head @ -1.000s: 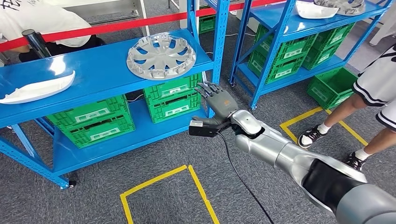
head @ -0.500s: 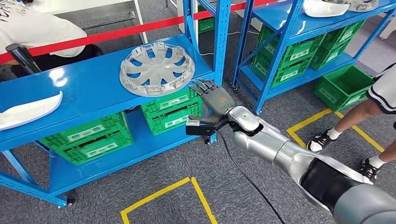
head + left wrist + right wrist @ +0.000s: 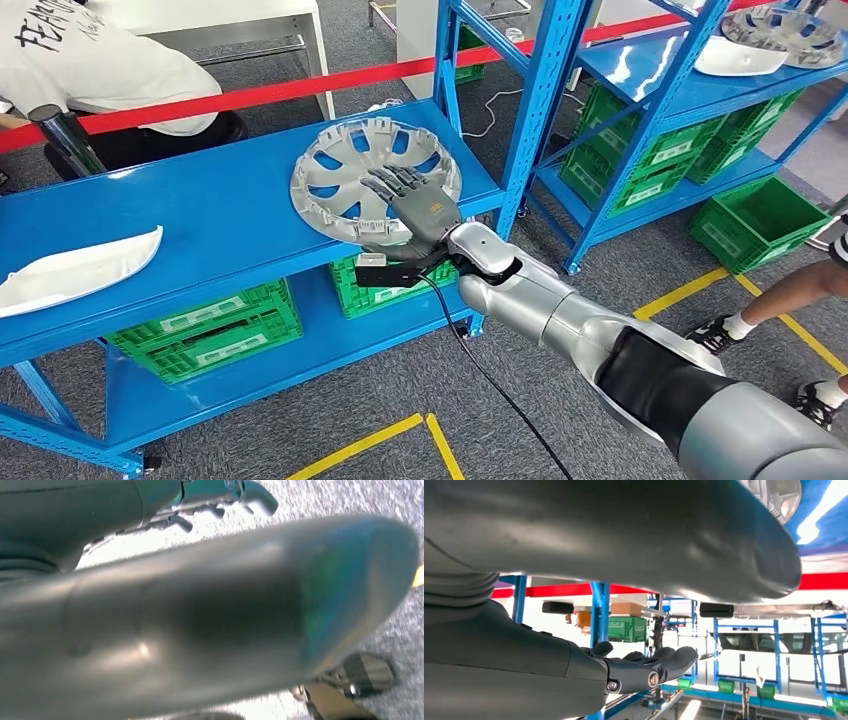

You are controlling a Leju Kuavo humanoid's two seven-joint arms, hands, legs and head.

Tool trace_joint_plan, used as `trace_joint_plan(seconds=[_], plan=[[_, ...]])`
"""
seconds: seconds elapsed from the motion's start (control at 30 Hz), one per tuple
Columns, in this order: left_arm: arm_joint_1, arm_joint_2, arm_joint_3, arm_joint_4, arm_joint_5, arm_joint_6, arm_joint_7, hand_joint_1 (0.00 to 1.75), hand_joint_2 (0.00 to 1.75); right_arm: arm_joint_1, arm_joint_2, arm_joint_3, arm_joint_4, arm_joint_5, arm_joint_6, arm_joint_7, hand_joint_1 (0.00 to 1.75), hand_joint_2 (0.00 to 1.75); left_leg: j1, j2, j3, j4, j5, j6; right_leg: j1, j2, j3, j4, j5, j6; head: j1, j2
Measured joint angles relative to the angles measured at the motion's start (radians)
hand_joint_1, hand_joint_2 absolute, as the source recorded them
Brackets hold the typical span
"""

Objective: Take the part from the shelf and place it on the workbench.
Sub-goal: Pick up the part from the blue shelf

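Observation:
A silver hubcap (image 3: 335,175) lies flat on the top level of the blue shelf (image 3: 200,220), near its right end. My right hand (image 3: 415,215) reaches in over the shelf's front edge, fingers spread above the near side of the hubcap, holding nothing. In the right wrist view the thick thumb (image 3: 624,535) and the dark fingers (image 3: 649,672) stand apart, with the hubcap's rim (image 3: 776,495) just past the thumb. My left hand (image 3: 200,620) hangs over the grey floor, its fingers (image 3: 220,502) holding nothing.
A white curved part (image 3: 75,275) lies at the shelf's left end. Green crates (image 3: 205,330) fill the lower level. A blue upright (image 3: 540,90) stands right of the hubcap. A person (image 3: 90,60) crouches behind the red tape (image 3: 300,85). Another person's leg (image 3: 770,300) is at right.
My right hand has risen from in front of the green crates to above the hubcap's near edge. The camera has also shifted, so the shelf sits further right in the picture.

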Motion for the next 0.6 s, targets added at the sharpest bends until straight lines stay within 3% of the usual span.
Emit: trace_joint_plan(seconds=[0.07, 0.1, 0.13, 0.23, 0.27, 0.37, 0.43, 0.47, 0.53, 0.57, 0.6], plan=[[-0.001, -0.002, 0.0, 0.0, -0.003, 0.0, 0.003, 0.0, 0.0, 0.01, -0.003, 0.001, 0.006, -0.003, -0.004, 0.0, 0.0, 0.0, -0.001, -0.005, 0.034, 0.0, -0.029, 0.0, 0.001, 0.0, -0.049, -0.011, -0.063, 0.0, 0.001, 0.0], [-0.002, -0.003, 0.0, 0.0, -0.004, 0.0, 0.004, 0.0, 0.0, 0.015, -0.005, 0.001, 0.007, -0.004, -0.005, 0.0, 0.0, 0.0, -0.002, -0.007, 0.054, 0.0, -0.045, -0.001, 0.002, 0.0, -0.058, -0.048, -0.059, -0.002, 0.001, 0.0], [-0.003, -0.004, 0.0, 0.0, -0.006, 0.0, 0.004, 0.0, 0.0, 0.02, -0.008, 0.001, 0.008, -0.006, -0.006, 0.0, 0.0, 0.0, -0.003, -0.008, 0.073, -0.001, -0.061, -0.002, 0.003, 0.0, -0.059, -0.104, -0.015, -0.007, 0.001, 0.0], [-0.009, -0.008, 0.0, 0.002, -0.012, -0.002, 0.004, 0.0, 0.0, 0.033, -0.016, 0.002, 0.013, -0.021, -0.004, 0.001, 0.0, 0.0, -0.01, -0.013, 0.113, 0.005, -0.106, -0.013, 0.013, 0.0, -0.051, -0.252, 0.18, -0.025, -0.003, 0.0], [-0.01, -0.009, 0.0, 0.003, -0.013, -0.003, 0.004, 0.0, 0.0, 0.037, -0.019, 0.002, 0.014, -0.028, -0.003, 0.001, 0.0, 0.0, -0.012, -0.014, 0.123, 0.009, -0.116, -0.018, 0.015, 0.001, -0.046, -0.266, 0.207, -0.031, -0.005, 0.0], [-0.016, -0.009, 0.0, 0.003, -0.014, -0.006, 0.014, 0.0, 0.0, 0.046, -0.022, 0.0, 0.012, -0.056, 0.0, 0.003, 0.0, 0.0, -0.014, -0.012, 0.129, 0.039, -0.123, -0.033, 0.01, 0.003, -0.016, -0.274, 0.205, -0.052, -0.007, 0.0], [-0.021, -0.009, 0.0, 0.003, -0.014, -0.008, 0.023, 0.0, 0.0, 0.057, -0.022, -0.001, 0.008, -0.073, 0.004, 0.014, 0.0, 0.0, -0.01, -0.005, 0.081, 0.12, -0.137, -0.045, 0.007, 0.003, 0.003, -0.28, 0.194, -0.063, -0.009, 0.0], [-0.022, -0.009, 0.0, 0.003, -0.015, -0.008, 0.025, 0.0, 0.0, 0.067, -0.022, -0.001, 0.006, -0.081, 0.005, 0.024, 0.0, 0.0, -0.007, -0.002, 0.045, 0.175, -0.158, -0.052, 0.006, 0.002, 0.012, -0.281, 0.186, -0.066, -0.01, 0.0], [-0.02, -0.01, 0.0, 0.003, -0.016, -0.008, 0.026, 0.0, 0.0, 0.095, -0.022, -0.001, -0.004, -0.095, 0.008, 0.043, 0.0, 0.87, -0.001, 0.001, -0.024, 0.255, -0.206, -0.063, 0.005, 0.002, 0.031, -0.282, 0.167, -0.066, -0.01, 0.0], [-0.019, -0.01, 0.0, 0.003, -0.017, -0.009, 0.025, 0.0, 0.0, 0.11, -0.022, -0.001, -0.01, -0.103, 0.012, 0.05, 0.0, 1.31, 0.001, 0.001, -0.044, 0.258, -0.208, -0.066, 0.005, 0.002, 0.043, -0.282, 0.157, -0.065, -0.01, 0.0], [-0.017, -0.009, 0.0, 0.003, -0.018, -0.009, 0.023, 0.0, 0.0, 0.123, -0.022, -0.002, -0.016, -0.113, 0.016, 0.055, 0.0, 1.75, 0.003, 0.002, -0.049, 0.231, -0.185, -0.066, 0.004, 0.002, 0.055, -0.281, 0.147, -0.063, -0.01, 0.0]])
